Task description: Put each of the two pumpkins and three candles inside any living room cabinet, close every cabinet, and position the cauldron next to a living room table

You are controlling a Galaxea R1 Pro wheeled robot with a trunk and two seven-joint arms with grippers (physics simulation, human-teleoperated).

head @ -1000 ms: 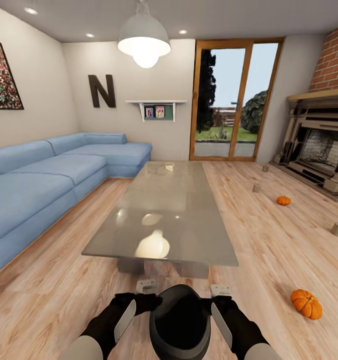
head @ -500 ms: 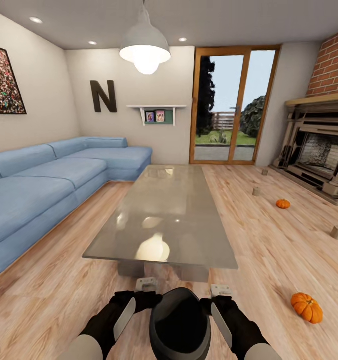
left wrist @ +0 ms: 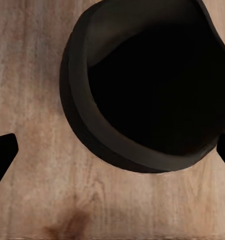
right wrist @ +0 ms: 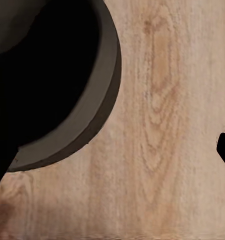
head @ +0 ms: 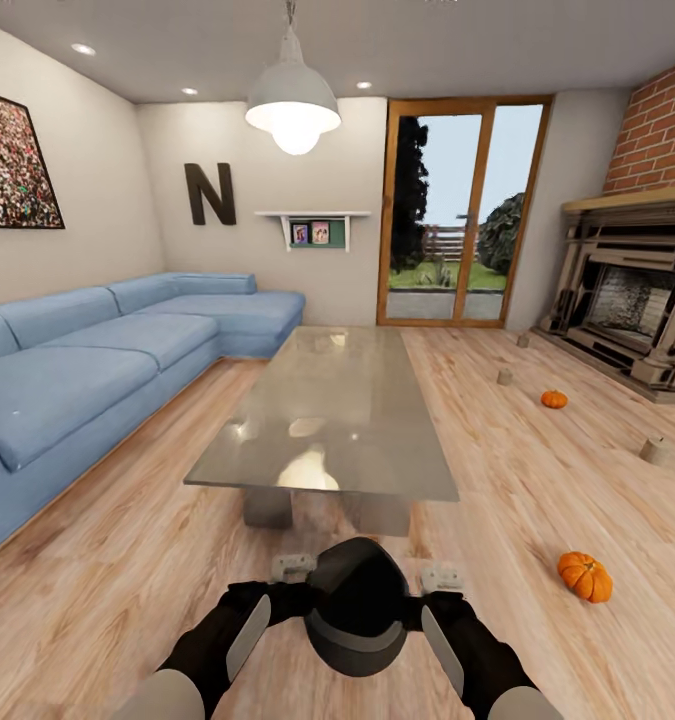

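I'm looking down a living room with a pale wood plank floor point(head: 537, 500). Ahead of me stands the low rectangular glass-topped worktop point(head: 337, 420), its top bare and mirroring the white pendant lamp point(head: 292, 100). A long blue corner sofa point(head: 107, 350) runs along the left wall; a brick-backed fireplace point(head: 627, 300) sits at the right, and a wood-framed glass door point(head: 457, 210) is at the far end.

I count two bright-orange ribbed pumpkins on the floor: one near me at the right point(head: 585, 577), one farther off towards the fireplace point(head: 554, 399). I count three stubby grey-beige candles, all on the floor: point(head: 653, 449), point(head: 504, 377) and point(head: 523, 340), well apart.

The one black round cauldron point(head: 357, 610) sits between my arms, just short of the worktop's near end. My left pincer point(head: 292, 568) and right pincer point(head: 440, 577) flank it; I cannot tell whether either is clamped on it or spread.
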